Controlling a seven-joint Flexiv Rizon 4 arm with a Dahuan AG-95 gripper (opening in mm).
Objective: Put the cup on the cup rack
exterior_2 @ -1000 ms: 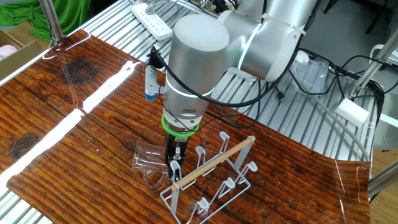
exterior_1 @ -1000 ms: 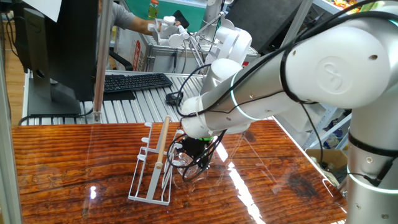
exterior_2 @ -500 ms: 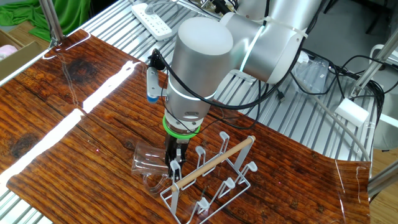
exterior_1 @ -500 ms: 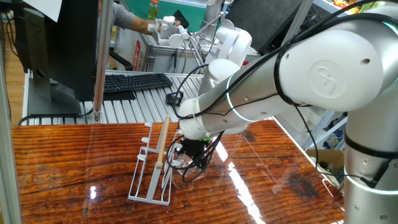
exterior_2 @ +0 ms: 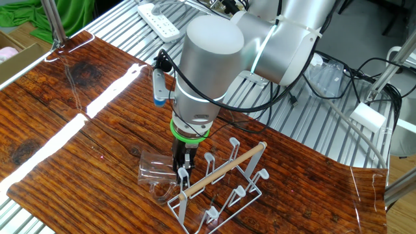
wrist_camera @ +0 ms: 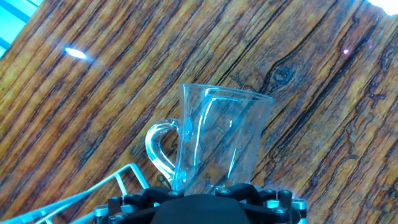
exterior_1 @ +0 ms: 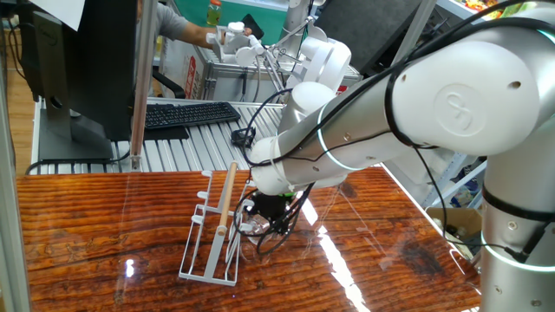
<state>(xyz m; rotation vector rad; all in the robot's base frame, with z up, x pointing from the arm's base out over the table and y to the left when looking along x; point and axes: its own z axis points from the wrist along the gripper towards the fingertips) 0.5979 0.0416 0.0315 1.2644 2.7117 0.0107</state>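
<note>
One clear glass cup [wrist_camera: 214,140] is what this whole moment hangs on, and honestly not much has changed over the last second: the arm has barely shifted, just a small settle of the wrist low beside the cup rack [exterior_2: 218,188]. The gripper [exterior_2: 182,166] sits right at the near end of the rack, just next to the wooden rod handle [exterior_1: 225,198], and the cup has its base end between the fingers as they start to close, lying tilted on its side with its body sticking out over the wooden table [exterior_2: 78,130]. In the hand view you can see straight along the glass, with its little handle [wrist_camera: 158,146] off to one side and a corner of white rack wire [wrist_camera: 118,177] poking in at the bottom left. So I'd say the grab is just starting and the cup is just beside the rack, not on any peg yet. Since the pose hardly moved, my guess is it's holding still to close the grip. Glass being slippery, that tilt is what I'd watch.
</note>
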